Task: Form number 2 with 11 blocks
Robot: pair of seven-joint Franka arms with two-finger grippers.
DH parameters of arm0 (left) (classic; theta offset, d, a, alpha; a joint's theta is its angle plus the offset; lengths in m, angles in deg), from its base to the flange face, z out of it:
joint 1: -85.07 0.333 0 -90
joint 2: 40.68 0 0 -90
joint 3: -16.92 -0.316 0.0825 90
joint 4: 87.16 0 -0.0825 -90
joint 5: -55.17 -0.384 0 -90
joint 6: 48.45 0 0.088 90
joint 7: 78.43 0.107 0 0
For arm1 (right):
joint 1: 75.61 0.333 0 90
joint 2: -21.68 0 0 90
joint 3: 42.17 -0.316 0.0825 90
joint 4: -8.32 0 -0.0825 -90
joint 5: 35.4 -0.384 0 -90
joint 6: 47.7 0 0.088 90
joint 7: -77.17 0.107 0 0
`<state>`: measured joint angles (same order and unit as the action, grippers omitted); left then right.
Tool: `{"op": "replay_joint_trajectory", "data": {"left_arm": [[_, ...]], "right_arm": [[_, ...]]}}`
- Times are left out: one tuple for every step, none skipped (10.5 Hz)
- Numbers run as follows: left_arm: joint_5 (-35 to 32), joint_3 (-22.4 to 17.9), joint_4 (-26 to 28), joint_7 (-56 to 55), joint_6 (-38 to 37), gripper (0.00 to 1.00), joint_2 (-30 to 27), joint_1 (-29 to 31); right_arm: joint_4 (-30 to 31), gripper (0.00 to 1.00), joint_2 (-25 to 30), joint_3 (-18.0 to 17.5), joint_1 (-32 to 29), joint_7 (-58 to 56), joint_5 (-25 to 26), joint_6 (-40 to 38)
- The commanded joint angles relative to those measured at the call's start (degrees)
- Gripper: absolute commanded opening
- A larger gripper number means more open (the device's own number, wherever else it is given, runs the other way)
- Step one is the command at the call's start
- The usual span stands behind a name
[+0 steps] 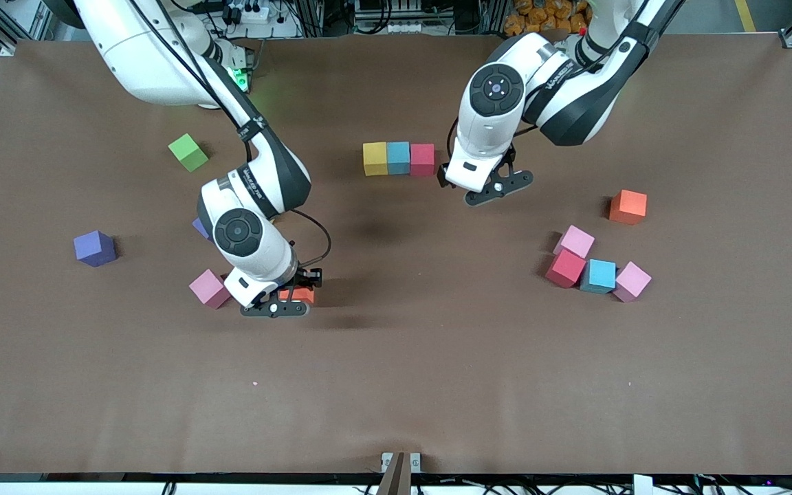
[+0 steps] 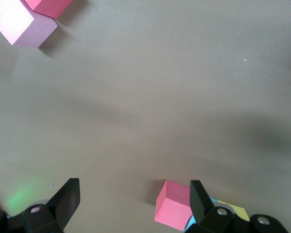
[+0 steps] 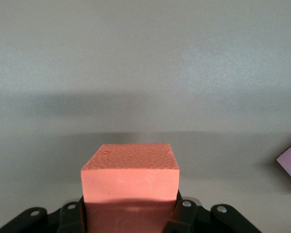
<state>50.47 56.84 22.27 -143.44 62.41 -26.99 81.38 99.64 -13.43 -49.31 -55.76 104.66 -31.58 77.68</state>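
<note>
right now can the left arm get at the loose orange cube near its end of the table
Probably yes: the left gripper hangs open and empty by the row's red cube, and the orange cube stands alone with bare table between.

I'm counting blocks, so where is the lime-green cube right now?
In the front view the lime-green cube sits alone toward the right arm's end of the table, farther from the camera than the purple block, with no tool touching it.
</note>
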Motion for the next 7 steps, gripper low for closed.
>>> {"op": "replay_joint_trajectory", "data": {"left_arm": [[2.9,-3.8,4.1,13.2,-2.7,1.0,-5.5,0.5],[2.9,-3.8,4.3,13.2,-2.7,1.0,-5.5,0.5],[2.9,-3.8,4.4,13.2,-2.7,1.0,-5.5,0.5],[2.9,-3.8,4.5,13.2,-2.7,1.0,-5.5,0.5],[2.9,-3.8,4.7,13.2,-2.7,1.0,-5.6,0.5],[2.9,-3.8,4.7,13.2,-2.7,1.0,-5.6,0.5],[2.9,-3.5,4.7,13.3,-2.7,1.0,-5.6,0.5]], "right_arm": [[1.8,0.18,1.8,-1.0,-1.1,-0.6,0.9,-0.1],[1.8,0.18,1.8,-1.1,-1.1,-0.6,0.9,-0.1],[1.8,0.18,1.8,-1.1,-1.2,-0.6,0.9,-0.1],[1.8,0.18,1.7,-1.0,-1.2,-0.6,0.9,-0.1],[1.8,0.18,1.7,-1.0,-1.2,-0.7,0.9,-0.1],[1.8,0.18,2.3,-1.0,-1.4,-1.3,0.9,-0.1],[1.9,0.18,2.7,-1.0,-1.6,-2.7,0.8,-0.1]]}}
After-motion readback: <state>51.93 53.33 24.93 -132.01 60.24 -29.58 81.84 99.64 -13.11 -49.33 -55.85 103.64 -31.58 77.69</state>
